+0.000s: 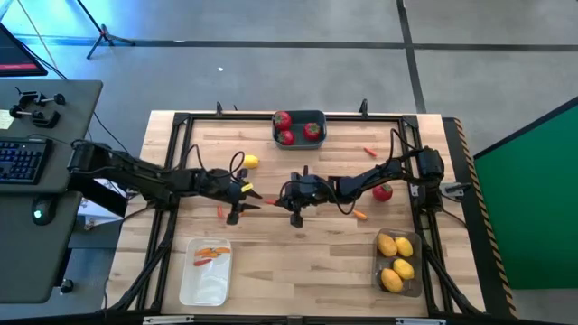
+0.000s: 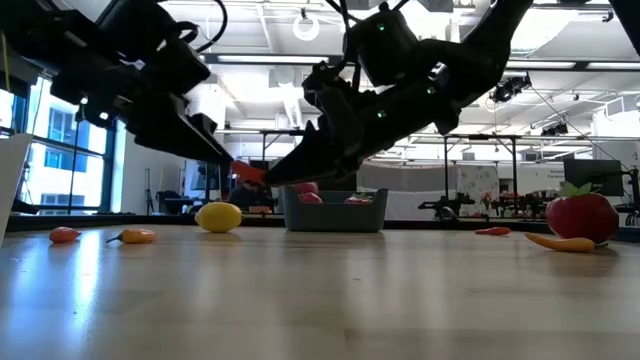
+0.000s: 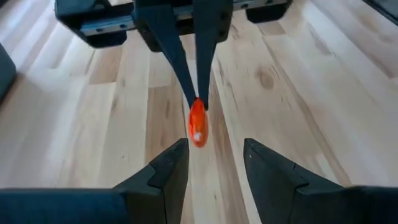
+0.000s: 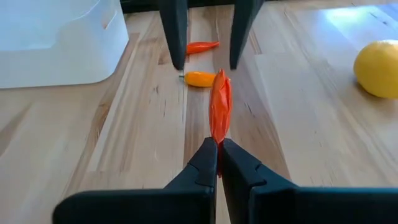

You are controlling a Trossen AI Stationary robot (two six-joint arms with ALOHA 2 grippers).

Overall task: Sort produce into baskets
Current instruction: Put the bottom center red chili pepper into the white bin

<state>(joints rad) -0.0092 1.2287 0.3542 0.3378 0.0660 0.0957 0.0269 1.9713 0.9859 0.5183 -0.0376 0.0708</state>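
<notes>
A small orange-red pepper (image 4: pixel 219 106) hangs over the middle of the table, and my right gripper (image 4: pixel 217 146) is shut on it. My left gripper (image 3: pixel 216 152) faces it from the table's left, open. Its fingers (image 4: pixel 175 37) stand on either side of the pepper's free end (image 3: pixel 198 138) without touching it. The high view shows the pepper (image 1: pixel 269 200) between the left gripper (image 1: pixel 256 199) and the right gripper (image 1: pixel 282 200). In the low view the pepper (image 2: pixel 248 172) is above the table top. My right gripper pinches the pepper's near end (image 4: pixel 217 134) between its two fingertips. The fingers come from the table's right, slanting down, and lie along the pepper. The pepper sticks out ahead of the tips toward the left gripper, lifted clear of the table.
A blue-grey basket (image 1: pixel 299 140) at the far middle holds three red tomatoes. A white basket (image 1: pixel 206 284) near left holds pepper pieces, and a dark translucent basket (image 1: pixel 417 271) near right holds lemons and mangoes. Loose: a lemon (image 1: pixel 250 162), a tomato (image 1: pixel 383 191), peppers (image 1: pixel 220 211), (image 1: pixel 359 215), (image 1: pixel 369 152).
</notes>
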